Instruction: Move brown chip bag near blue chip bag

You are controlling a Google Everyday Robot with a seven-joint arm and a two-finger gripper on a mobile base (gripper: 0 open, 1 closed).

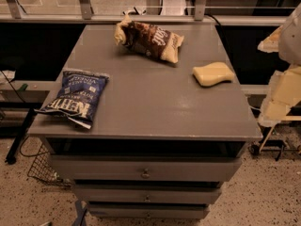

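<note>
Well, your gripper (282,95) was at the right edge, state unclear; brown chip bag (149,40) lay top centre, blue chip bag (74,98) left.

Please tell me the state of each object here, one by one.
brown chip bag: crumpled, lying at far edge of the table
blue chip bag: flat, at near-left corner
yellow sponge: lying flat, right side
gripper: right of the table, apart from both bags
</note>
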